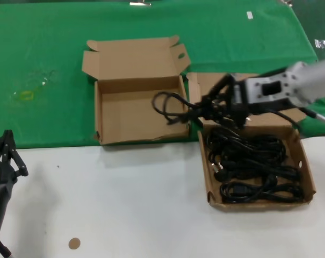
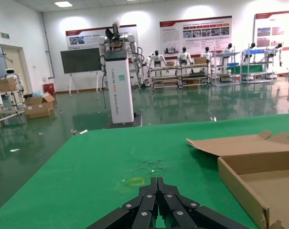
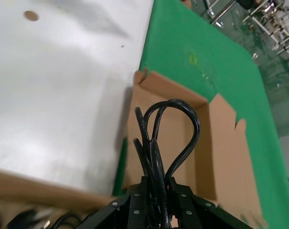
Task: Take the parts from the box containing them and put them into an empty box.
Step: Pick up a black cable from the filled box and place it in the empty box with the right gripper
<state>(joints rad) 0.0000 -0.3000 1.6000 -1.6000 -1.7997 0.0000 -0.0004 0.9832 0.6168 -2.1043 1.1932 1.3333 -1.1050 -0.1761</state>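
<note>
My right gripper [image 1: 204,109] is shut on a black power cord [image 1: 170,106], held in the air over the gap between the two boxes. The cord's loops reach over the right wall of the empty box [image 1: 127,115]. In the right wrist view the loops [image 3: 175,124] stick out from the shut gripper [image 3: 156,183] above that box's bare floor [image 3: 220,143]. The box containing the parts [image 1: 259,204] lies to the right with more coiled cords [image 1: 253,161] inside. At the lower left my left gripper [image 1: 6,156] stays parked, shut [image 2: 157,183] on nothing.
Both boxes lie where the green cloth [image 1: 44,54] meets the white table [image 1: 124,204]. The empty box's lid [image 1: 132,54] stands open at the back. A small brown disc [image 1: 73,243] lies on the white surface near the front edge.
</note>
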